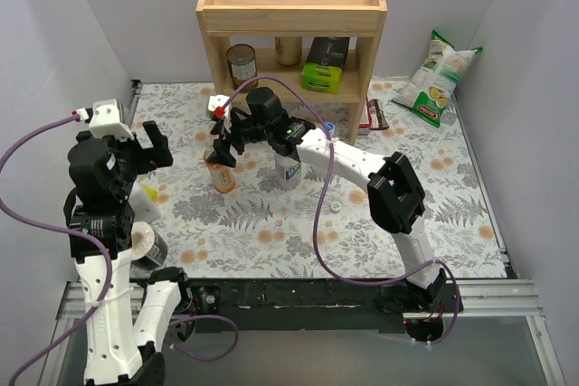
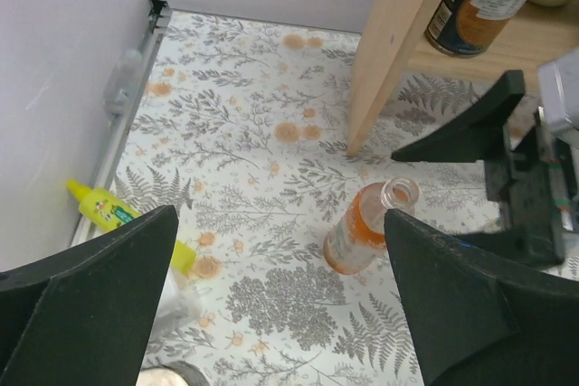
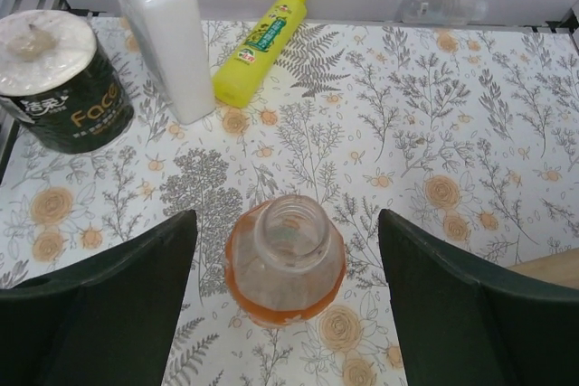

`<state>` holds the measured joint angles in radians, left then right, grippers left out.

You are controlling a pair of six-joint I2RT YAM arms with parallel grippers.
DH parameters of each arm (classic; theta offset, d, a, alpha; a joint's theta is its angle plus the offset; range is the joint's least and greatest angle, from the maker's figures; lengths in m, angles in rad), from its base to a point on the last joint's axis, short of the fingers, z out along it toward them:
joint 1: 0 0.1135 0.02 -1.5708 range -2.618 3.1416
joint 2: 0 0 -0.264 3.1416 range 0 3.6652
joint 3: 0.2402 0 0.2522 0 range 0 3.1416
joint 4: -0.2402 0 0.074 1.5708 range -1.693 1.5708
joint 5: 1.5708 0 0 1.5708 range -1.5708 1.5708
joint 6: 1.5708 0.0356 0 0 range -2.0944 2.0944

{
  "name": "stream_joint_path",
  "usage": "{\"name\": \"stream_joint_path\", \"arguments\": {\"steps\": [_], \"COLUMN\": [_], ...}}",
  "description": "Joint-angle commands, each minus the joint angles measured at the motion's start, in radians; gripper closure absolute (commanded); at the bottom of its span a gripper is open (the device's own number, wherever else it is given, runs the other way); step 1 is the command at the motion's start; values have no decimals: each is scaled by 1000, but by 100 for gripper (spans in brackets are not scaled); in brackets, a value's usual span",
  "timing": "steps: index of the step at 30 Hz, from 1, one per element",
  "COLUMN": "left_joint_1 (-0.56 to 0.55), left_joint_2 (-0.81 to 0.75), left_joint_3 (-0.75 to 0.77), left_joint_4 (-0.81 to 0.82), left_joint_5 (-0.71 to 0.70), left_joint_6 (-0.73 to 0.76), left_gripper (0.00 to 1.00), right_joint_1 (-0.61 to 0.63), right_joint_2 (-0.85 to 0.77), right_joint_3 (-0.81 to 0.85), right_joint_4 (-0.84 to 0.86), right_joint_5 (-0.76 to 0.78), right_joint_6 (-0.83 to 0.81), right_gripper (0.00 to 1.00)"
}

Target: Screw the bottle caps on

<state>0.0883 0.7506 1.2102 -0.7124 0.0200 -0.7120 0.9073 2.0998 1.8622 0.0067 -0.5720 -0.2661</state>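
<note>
Left gripper (image 2: pixel 280 219) hangs at far left, jaws wide, empty; orange bottle (image 1: pixel 220 175) stands uncapped left of centre, right gripper (image 3: pixel 285 219) straddles it from above, jaws wide, not touching; looks light, squashy, tippy, so grip low on the body; white cap (image 1: pixel 335 206) lies well right.

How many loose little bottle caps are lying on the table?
2. A blue cap lies near the shelf's right foot. A white cap lies mid-table, beside the right arm. A third may be hidden.
</note>
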Motion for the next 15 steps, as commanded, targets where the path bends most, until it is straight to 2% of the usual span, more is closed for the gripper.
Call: {"name": "stream_joint_path", "arguments": {"steps": [1, 2, 5, 6, 8, 9, 10, 11, 12, 15], "left_joint_1": [53, 54, 56, 56, 56, 54, 54, 56, 54, 56], "left_joint_2": [-43, -48, -74, -79, -91, -94, -109, -117, -125, -126], "left_joint_3": [-23, -50, -131, -152, -211, -236, -262, -288, -340, -408], "left_joint_4": [-47, -41, -6, 5, 2, -19, -22, -6, 5, 94], "left_joint_5": [124, 147, 291, 376, 499, 562, 656, 679, 695, 712], "left_joint_6": [-44, -24, 64, 97, 182, 310, 366, 417, 542, 617], "left_gripper": [2, 2, 2, 2, 2, 2, 2, 2, 2, 2], "right_joint_1": [-7, -7, -15, -18, -21, -21, -30, -36, -44, -71], "right_joint_2": [48, 57, 80, 83, 72, 59, 21, -3, -45, -99], "right_joint_3": [61, 60, 64, 71, 94, 95, 91, 88, 81, 63], "right_joint_4": [139, 148, 176, 180, 159, 145, 127, 121, 118, 111], "right_joint_5": [27, 24, -49, -77, -101, -98, -97, -107, -120, -227], "right_joint_6": [64, 67, 103, 119, 134, 134, 152, 172, 204, 293], "right_gripper": [14, 16, 39, 58, 73, 81, 84, 86, 88, 89]}}
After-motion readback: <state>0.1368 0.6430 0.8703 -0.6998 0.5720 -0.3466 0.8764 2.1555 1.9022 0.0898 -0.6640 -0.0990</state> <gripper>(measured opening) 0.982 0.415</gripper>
